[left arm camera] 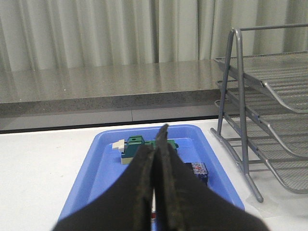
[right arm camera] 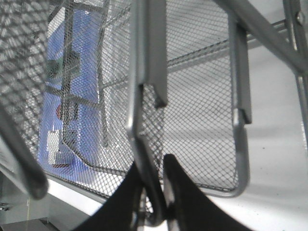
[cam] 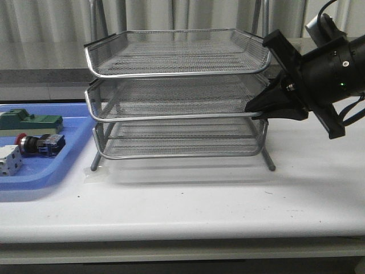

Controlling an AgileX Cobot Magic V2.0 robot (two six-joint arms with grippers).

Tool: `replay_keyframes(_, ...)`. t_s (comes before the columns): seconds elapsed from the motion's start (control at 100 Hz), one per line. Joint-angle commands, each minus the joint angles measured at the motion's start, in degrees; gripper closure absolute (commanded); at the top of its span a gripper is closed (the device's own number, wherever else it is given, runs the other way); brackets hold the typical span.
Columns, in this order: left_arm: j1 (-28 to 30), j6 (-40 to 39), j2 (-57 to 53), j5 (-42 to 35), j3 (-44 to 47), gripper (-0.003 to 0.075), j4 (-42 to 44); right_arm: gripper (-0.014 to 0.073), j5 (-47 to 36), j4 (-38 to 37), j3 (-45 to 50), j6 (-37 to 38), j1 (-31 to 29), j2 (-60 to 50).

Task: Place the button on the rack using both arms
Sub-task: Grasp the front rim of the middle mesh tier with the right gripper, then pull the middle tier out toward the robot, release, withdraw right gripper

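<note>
Front view: rack (cam: 177, 94) stands mid-worktop (cam: 188, 200), three mesh tiers, all trays bare. Blue tray (cam: 54, 168) sits at the left edge, partly cut off by the frame. In it the button (cam: 39, 144) lies on its side, red head toward the left, blue-black block toward the rack. A green block (cam: 31, 121) lies behind it; a white block (cam: 8, 160) lies in front, cut off at the frame edge. Right claw (cam: 258, 110) reaches in from the right and meets the middle tier's right front corner; fingertips are easy to make out against the mesh. Left arm isn't in this view.

Left wrist view: left claw (left arm camera: 156, 159) fills the lower centre, fingers (left arm camera: 139, 187) pressed together w/ nothing between them, hovering over the blue tray. They hide most of the button; only its blue-black rear block (left arm camera: 198, 169) shows just beside the fingers. Green block (left arm camera: 137, 147) is partly hidden too. Rack legs and tier ends show at the side, cut off by the frame.

Right wrist view: very close, mostly mesh and blurred wire. Right claw (right arm camera: 155, 192) is clamped on the rack's rim wire, which runs between the two fingers (right arm camera: 185, 197). Blue tray (right arm camera: 82, 91) is visible through the mesh; items in it are too blurred to tell apart.
</note>
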Motion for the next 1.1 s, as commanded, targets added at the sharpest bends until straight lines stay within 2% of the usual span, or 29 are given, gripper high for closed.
replay_keyframes(0.0, -0.1, -0.6, -1.8, -4.6, 2.0, 0.0741, -0.2, 0.0590, 6.3, -1.9, 0.0, -0.6, 0.1, -2.8)
replay_keyframes(0.51, -0.1, -0.6, -1.8, -4.6, 2.0, 0.0741, -0.2, 0.0590, 5.4, -4.2, 14.0, -0.6, 0.1, -14.7)
replay_keyframes(0.8, -0.1, -0.6, -1.8, -4.6, 2.0, 0.0741, -0.2, 0.0579, 5.7, -5.6, 16.6, -0.6, 0.1, -17.6)
replay_keyframes(0.89, -0.1, -0.6, -1.8, -4.6, 2.0, 0.0741, -0.2, 0.0486, 5.7, -5.6, 16.6, -0.6, 0.1, -17.7)
replay_keyframes(1.09, -0.1, -0.6, -1.8, -4.6, 2.0, 0.0741, -0.2, 0.0105, 7.2, -6.0, 16.6, -2.5, 0.1, -19.7)
